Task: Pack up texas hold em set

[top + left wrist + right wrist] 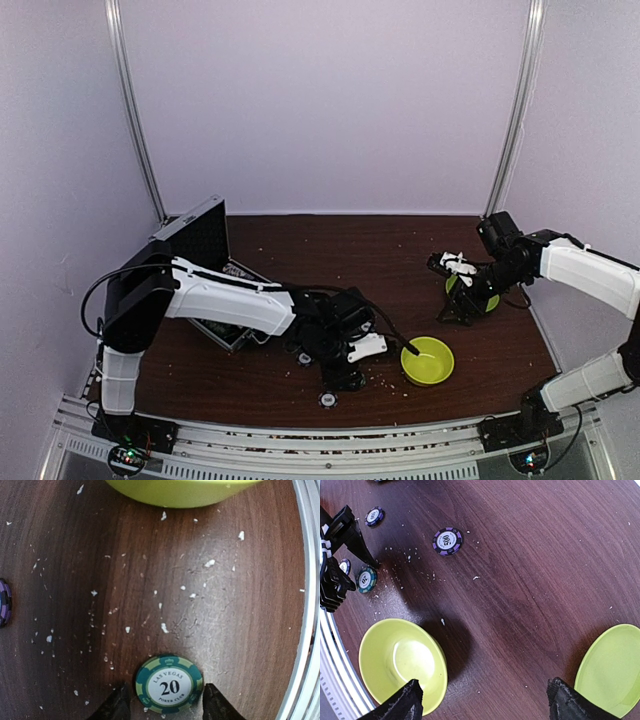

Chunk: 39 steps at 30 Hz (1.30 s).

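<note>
Left wrist view: left gripper (167, 702) down at the table (225, 605), fingers spread to either side of a green "20" poker chip (169, 684) lying flat, just beside its rim, contact impossible to tell, lime-green bowl (180, 490) just ahead. Right wrist view: right gripper (482, 705) spread wide, holding nothing, above bare wood between bowl and lime-green plate (615, 670), purple "500" chip (447, 541) farther off. Top view: silver case (200, 238) open at left rear, well apart from both grippers.

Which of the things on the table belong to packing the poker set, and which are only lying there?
To pack:
silver case
green 20 chip
purple chip

Only lying about:
lime-green bowl
lime-green plate
white crumbs
</note>
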Available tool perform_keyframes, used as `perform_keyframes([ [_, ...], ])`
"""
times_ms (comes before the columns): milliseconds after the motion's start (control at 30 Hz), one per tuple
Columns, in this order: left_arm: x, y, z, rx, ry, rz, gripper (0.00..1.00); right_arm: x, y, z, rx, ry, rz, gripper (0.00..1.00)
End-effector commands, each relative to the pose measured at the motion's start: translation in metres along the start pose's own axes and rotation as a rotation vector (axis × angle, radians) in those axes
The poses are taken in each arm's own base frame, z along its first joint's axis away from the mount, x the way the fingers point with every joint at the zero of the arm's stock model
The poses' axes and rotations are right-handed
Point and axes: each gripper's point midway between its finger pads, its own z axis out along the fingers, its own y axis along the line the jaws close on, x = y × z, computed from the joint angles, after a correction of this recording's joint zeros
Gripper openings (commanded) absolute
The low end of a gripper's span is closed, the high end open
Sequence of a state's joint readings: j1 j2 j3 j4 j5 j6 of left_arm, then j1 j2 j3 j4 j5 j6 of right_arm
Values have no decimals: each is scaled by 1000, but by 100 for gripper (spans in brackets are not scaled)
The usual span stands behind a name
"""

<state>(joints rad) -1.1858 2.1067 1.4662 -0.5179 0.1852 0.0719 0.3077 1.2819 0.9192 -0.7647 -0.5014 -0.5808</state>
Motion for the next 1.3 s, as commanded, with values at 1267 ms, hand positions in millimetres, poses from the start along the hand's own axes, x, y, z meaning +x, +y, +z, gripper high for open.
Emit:
perform_keyframes([
  [1267,217,141,-165,-590,266,-689,56,-2,1,2,-30,8,-9,86],
])
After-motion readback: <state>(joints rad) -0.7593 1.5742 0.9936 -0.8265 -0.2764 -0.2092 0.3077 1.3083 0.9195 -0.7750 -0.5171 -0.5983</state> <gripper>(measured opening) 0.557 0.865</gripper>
